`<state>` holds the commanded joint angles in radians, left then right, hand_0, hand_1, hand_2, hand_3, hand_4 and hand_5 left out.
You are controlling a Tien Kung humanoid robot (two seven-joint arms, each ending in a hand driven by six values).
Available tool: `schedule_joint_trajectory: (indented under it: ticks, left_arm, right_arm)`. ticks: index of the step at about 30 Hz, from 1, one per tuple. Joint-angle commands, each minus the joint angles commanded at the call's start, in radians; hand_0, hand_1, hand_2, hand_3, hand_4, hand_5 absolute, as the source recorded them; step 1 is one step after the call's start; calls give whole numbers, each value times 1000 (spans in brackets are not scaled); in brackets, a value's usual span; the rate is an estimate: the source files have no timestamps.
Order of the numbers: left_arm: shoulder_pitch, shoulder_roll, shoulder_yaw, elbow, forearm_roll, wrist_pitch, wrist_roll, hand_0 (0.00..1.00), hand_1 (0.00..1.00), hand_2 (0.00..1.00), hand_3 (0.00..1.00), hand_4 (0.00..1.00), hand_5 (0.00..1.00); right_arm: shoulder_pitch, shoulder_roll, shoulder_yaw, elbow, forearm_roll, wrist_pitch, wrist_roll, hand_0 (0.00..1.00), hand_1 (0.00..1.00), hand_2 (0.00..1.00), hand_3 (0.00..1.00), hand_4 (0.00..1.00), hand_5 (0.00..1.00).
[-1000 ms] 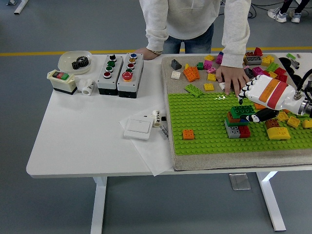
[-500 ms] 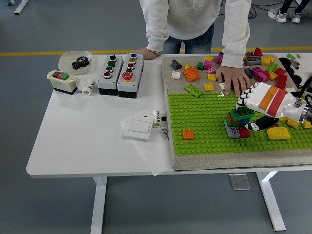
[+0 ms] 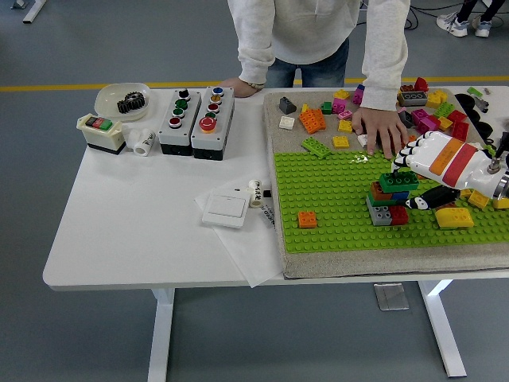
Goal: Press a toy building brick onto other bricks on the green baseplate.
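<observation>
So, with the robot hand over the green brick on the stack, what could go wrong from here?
1. The right hand reaches in from the right over the green brick, so uneven pressing might tilt it instead of seating it.
2. The stack is several bricks tall and could shift or come apart.
3. The person's hand rests just behind on the mat, close enough to be bumped.

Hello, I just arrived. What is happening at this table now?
The robot's right hand reaches in from the right over the green baseplate, its fingers at a green brick on top of a small brick stack. Whether it grips the brick cannot be told. The left hand is not in view. A person at the far side leans over, one hand resting flat among the loose bricks beyond the baseplate.
</observation>
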<state>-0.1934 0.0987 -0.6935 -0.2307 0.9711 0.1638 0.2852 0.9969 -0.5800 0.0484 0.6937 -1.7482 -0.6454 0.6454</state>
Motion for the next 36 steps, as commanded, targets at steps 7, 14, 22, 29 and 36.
schedule_joint_trajectory:
  ticks: [7,14,22,29,36]
  left_arm:
    - [6,0,-10,0,14,-2,3,715,752,753,610,676,600]
    - [7,1,-14,-1,23,-2,6,714,752,753,610,677,600]
    - [3,1,-10,0,18,-2,4,713,752,753,612,677,600]
    - [0,2,-6,0,12,-1,2,713,752,752,611,677,600]
    - [-1,2,-3,0,9,-1,2,714,751,752,612,677,601]
  right_arm:
    - [-8,5,4,7,-5,0,0,391,530,580,556,842,508]
    - [-11,7,5,7,-6,0,0,390,530,575,555,849,494]
    - [-12,8,6,8,-11,0,0,391,535,583,563,863,489]
    - [-13,8,8,9,-14,0,0,391,536,583,564,863,488]
    - [-14,8,18,3,-3,0,0,391,536,583,564,862,489]
